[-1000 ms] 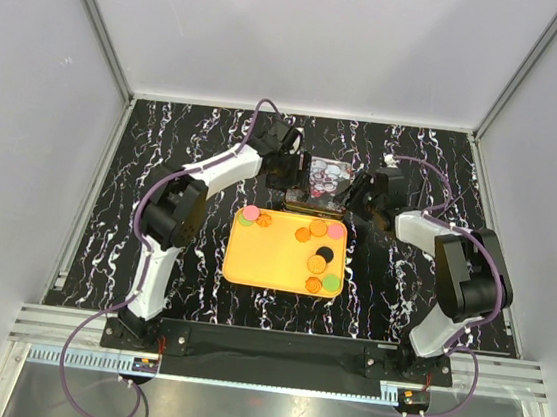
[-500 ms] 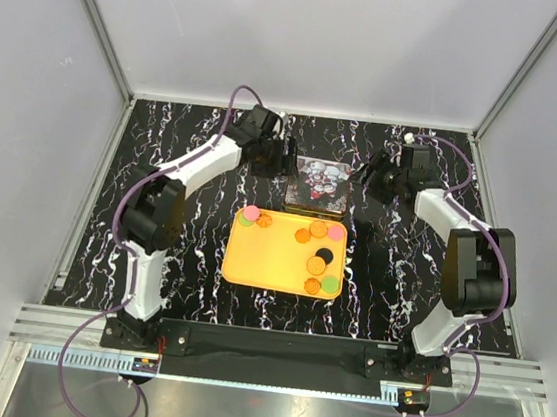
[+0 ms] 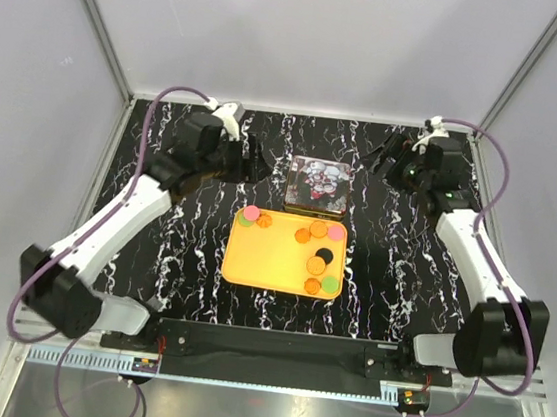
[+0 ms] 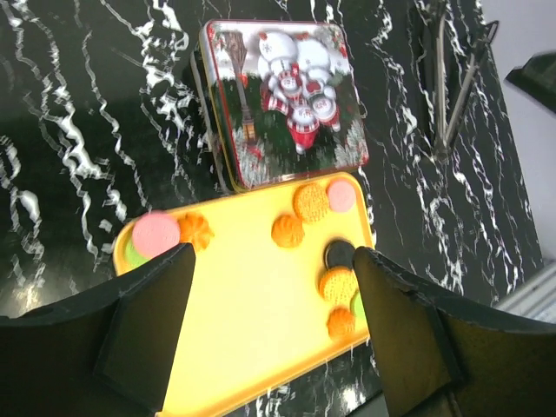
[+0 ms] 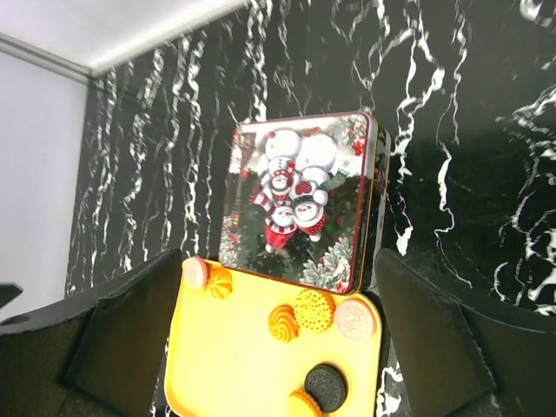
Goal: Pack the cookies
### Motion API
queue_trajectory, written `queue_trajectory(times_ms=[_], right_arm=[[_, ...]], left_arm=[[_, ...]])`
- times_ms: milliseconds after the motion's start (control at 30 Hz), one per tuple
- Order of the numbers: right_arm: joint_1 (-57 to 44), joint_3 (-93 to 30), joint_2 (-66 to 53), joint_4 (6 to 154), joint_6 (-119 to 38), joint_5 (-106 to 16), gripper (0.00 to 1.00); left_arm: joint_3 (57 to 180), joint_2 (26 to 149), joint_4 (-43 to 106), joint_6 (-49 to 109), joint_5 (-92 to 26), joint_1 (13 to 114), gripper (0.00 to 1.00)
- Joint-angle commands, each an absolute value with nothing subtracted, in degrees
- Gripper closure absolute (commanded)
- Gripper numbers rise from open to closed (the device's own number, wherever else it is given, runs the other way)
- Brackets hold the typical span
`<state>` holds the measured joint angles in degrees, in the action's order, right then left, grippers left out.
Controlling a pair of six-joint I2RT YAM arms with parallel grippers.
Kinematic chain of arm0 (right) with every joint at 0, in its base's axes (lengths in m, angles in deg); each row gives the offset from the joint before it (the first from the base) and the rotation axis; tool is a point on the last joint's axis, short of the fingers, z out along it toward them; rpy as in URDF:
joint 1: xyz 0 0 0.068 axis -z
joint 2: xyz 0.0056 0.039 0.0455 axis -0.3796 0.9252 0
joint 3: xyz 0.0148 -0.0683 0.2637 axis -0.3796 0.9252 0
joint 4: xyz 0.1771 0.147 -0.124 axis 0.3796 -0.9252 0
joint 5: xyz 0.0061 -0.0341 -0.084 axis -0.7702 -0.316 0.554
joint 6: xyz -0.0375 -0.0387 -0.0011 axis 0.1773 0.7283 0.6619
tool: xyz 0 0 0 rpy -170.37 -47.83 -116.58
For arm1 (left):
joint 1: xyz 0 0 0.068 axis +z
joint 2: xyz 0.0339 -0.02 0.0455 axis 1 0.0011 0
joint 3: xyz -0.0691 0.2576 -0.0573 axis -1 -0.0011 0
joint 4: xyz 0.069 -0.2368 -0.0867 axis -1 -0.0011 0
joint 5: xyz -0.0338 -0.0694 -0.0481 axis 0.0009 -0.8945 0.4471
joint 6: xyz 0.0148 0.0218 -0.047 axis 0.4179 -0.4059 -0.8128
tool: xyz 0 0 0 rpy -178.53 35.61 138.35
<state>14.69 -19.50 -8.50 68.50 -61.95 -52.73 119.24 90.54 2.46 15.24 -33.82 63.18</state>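
Observation:
Several cookies [image 3: 316, 265] lie on the yellow tray [image 3: 273, 258]: orange ones, two pink ones [image 5: 354, 318], a black one [image 5: 326, 384] and green ones. Behind the tray stands a square tin [image 3: 318, 185] with its snowman lid shut. My left gripper [image 3: 255, 166] hangs open to the left of the tin, raised above the table. In the left wrist view its jaws [image 4: 274, 347] frame the tray [image 4: 243, 295] far below, with nothing between them. To the right of the tin my right gripper [image 3: 384, 161] is wide open, and it too holds nothing [image 5: 278, 347].
The black marbled table [image 3: 402, 273] is shut in by white walls on three sides. The tin [image 5: 300, 204] touches the far edge of the tray [image 5: 234, 347]. Both arm bases sit on the rail at the near edge.
Both arms have drawn back from the tin's sides and risen, the left one leftward, the right one rightward and back. The right gripper has opened wide. The tin stays put.

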Motion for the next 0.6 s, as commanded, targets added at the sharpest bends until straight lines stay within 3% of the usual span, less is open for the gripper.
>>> queue_trajectory(times_ms=[0, 267, 567], right_arm=[[14.5, -16.5, -14.7, 66.7, -60.1, -49.6, 0.0], [14.5, -12.0, -22.2, 63.5, -58.9, -45.2, 0.0], [14.5, -8.7, -27.1, 64.5, -59.8, -45.4, 0.0]], left_arm=[[113.8, 82.3, 2.7, 17.1, -30.3, 63.0, 0.2], [107.5, 70.9, 2.3, 19.0, -31.1, 63.0, 0.18], [107.1, 70.2, 2.7, 18.6, -31.6, 63.0, 0.19]])
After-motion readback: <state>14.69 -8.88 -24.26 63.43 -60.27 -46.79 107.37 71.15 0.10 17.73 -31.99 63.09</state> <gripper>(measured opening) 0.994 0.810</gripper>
